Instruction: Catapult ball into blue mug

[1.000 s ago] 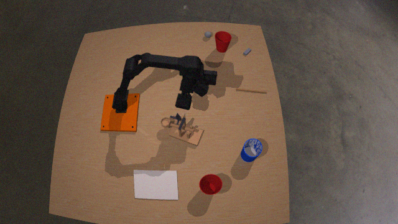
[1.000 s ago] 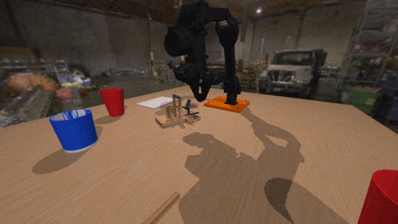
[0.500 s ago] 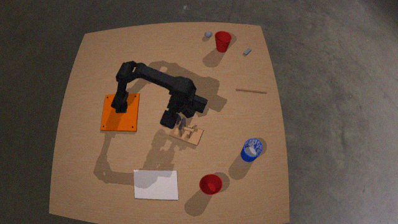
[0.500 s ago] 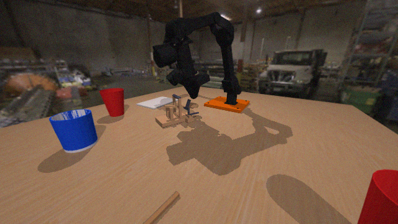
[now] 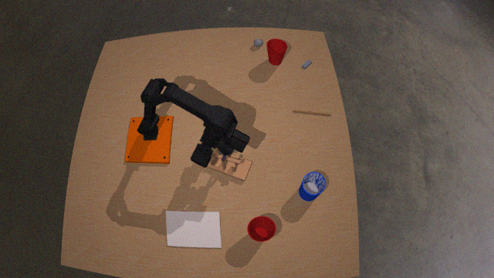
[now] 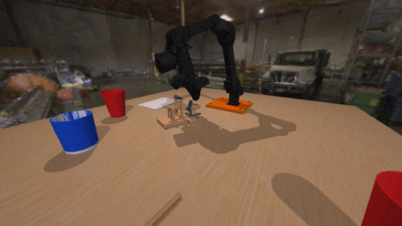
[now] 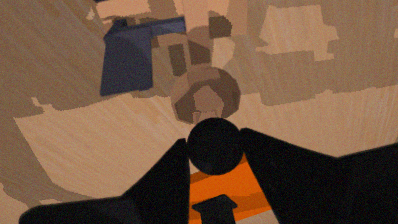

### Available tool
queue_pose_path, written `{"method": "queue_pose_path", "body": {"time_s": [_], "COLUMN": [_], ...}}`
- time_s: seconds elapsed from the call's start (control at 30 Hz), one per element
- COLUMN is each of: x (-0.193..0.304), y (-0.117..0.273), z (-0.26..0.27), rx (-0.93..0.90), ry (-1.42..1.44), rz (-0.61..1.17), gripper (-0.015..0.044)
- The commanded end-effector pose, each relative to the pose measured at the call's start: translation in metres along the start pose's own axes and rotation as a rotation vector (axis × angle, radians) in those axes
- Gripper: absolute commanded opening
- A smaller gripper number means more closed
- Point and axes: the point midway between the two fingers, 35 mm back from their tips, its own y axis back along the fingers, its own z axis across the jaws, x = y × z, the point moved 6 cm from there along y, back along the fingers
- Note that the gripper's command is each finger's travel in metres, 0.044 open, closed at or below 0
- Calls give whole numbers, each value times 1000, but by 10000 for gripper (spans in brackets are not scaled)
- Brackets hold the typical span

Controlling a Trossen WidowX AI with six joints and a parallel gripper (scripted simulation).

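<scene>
My gripper (image 6: 195,98) (image 7: 213,140) is shut on a dark ball (image 7: 215,150). It points down just above the catapult's cup end; in the top view the arm hides the fingertips. The wooden catapult (image 5: 243,167) (image 6: 165,122) stands on the table, its flat base end toward the side of the blue mug. Its round cup (image 7: 206,97) shows just beyond the ball in the wrist view, in shadow and looking empty. A dark blue part (image 7: 127,62) is to the left of the cup. The blue mug (image 5: 309,194) (image 6: 76,135) stands upright, open at the top.
One red cup (image 5: 262,232) (image 6: 115,103) stands near the blue mug, another red cup (image 5: 275,55) (image 6: 384,204) at the far side beside a grey ball (image 5: 258,42). A grey block (image 5: 306,64), a stick (image 5: 312,113) (image 6: 164,208), a white sheet (image 5: 193,232) (image 6: 155,103) and the orange base (image 5: 148,152) are on the table.
</scene>
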Motion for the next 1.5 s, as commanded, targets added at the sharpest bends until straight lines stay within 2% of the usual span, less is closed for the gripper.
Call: {"method": "queue_pose_path", "body": {"time_s": [0.0,0.4,0.6,0.93,1.17,1.3,1.33,1.47], "x": [0,-5,-5,-4,38,60,42,16], "y": [-6,-20,-14,-12,60,85,66,77], "z": [-1,-1,0,0,-1,-1,-1,0], "rx": [1,1,0,0,-1,-2,-2,-13], "ry": [4,4,-1,-1,-1,-1,0,19], "rz": [7,7,1,-4,-219,-303,-242,-353], "gripper": [0,0,0,263,440,440,440,440]}}
